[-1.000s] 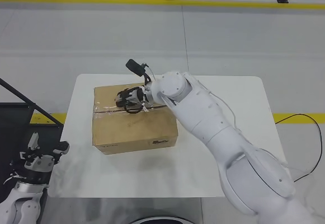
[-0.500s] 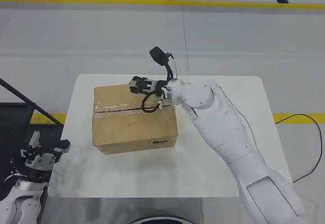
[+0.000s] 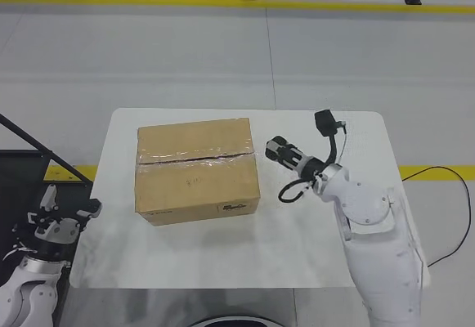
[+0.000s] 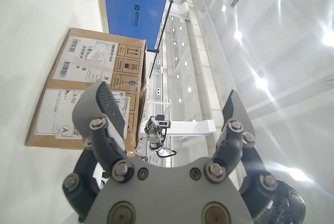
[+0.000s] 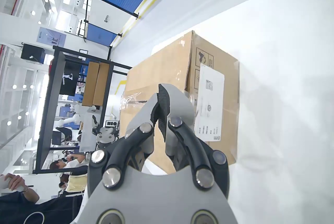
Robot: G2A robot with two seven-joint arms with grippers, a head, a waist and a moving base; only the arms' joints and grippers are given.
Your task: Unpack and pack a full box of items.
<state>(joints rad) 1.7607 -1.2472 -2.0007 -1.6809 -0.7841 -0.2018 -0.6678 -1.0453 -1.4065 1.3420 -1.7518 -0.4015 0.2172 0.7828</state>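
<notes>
A brown cardboard box [image 3: 196, 167] sits on the white table [image 3: 319, 245], its top seam covered with clear tape that looks split along the middle. My right gripper [image 3: 272, 150] hovers just off the box's right side, fingers shut with nothing between them; in the right wrist view the gripper [image 5: 162, 94] points at the box [image 5: 156, 73]. My left gripper [image 3: 57, 214] stands open off the table's left front corner, away from the box. Its wrist view shows the open fingers [image 4: 109, 102] with the labelled side of the box [image 4: 88, 84] beyond.
The table's right half and front strip are bare. A black frame [image 3: 16, 131] and dark panel stand left of the table. A yellow floor line [image 3: 441, 172] runs behind the table. A black cable [image 3: 458, 204] trails on the floor at right.
My right gripper has drawn back from over the box's taped seam, moving right and off the box to its right side. The left arm has barely moved.
</notes>
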